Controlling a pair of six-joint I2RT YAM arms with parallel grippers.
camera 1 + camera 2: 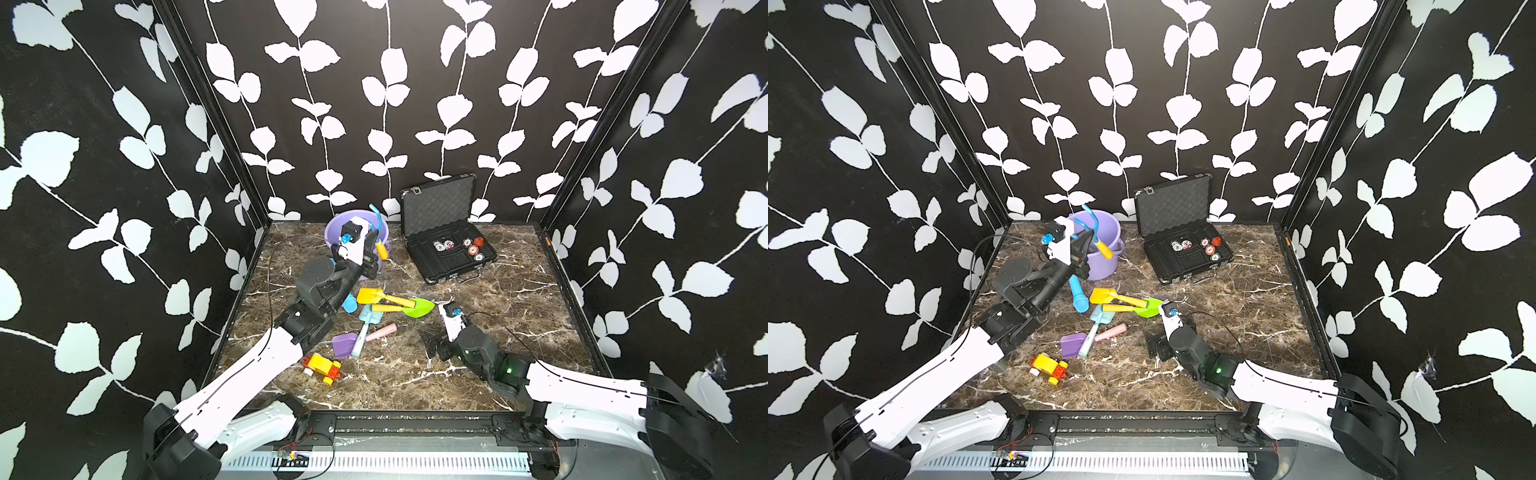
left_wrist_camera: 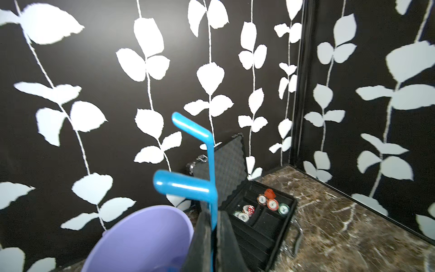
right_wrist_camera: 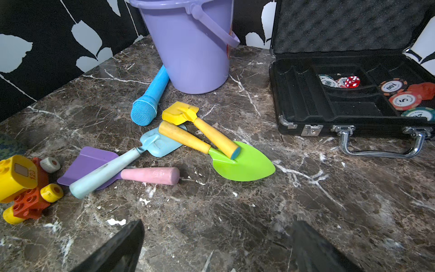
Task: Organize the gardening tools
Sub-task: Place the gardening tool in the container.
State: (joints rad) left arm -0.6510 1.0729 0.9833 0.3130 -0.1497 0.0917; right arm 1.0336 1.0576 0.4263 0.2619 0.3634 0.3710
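Bearing green trowel [image 1: 419, 308], brown marble tabletop [image 1: 415, 374] sits btwn black leaf-print walls [image 1: 345, 104].

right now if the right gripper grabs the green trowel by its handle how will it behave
The green trowel looks like thin moulded plastic, so it is probably light and stiff. The yellow spade rests its handle end on the trowel's blade, so lifting would likely shift that spade. The trowel's broad flat blade should keep it from rolling.
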